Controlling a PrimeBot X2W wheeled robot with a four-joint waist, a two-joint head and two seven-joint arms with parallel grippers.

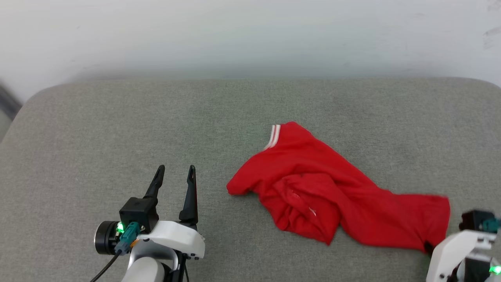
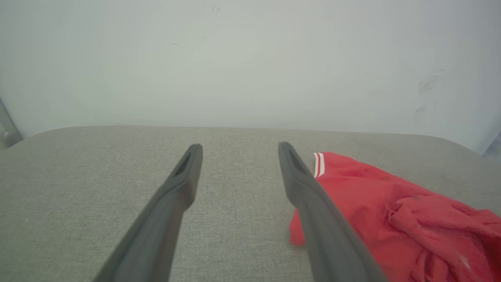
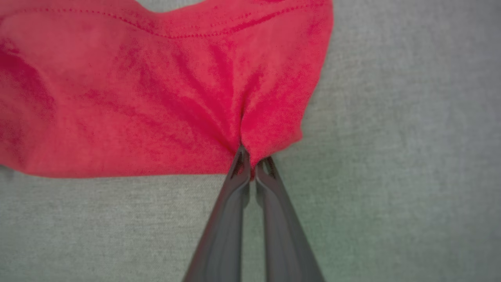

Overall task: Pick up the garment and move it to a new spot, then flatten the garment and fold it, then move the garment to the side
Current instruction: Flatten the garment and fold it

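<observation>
The garment [image 1: 325,192] lies crumpled on the grey cushion, a red heap right of centre with a strip of red-and-white trim at its far tip; its lettering and white sleeves are hidden. My right gripper [image 3: 253,164] is shut on a pinch of red cloth [image 3: 250,129] at the garment's near right corner, and the fabric puckers into the fingertips. In the head view its white wrist [image 1: 458,250] shows at the lower right, fingers mostly hidden behind it. My left gripper [image 1: 175,171] stands open and empty to the garment's left, clear of it. The garment [image 2: 391,211] lies right of those fingers.
The grey fabric cushion [image 1: 98,129] fills the work area, with rounded far corners and a pale wall [image 1: 250,35] behind it. Bare cushion stretches to the left and behind the garment.
</observation>
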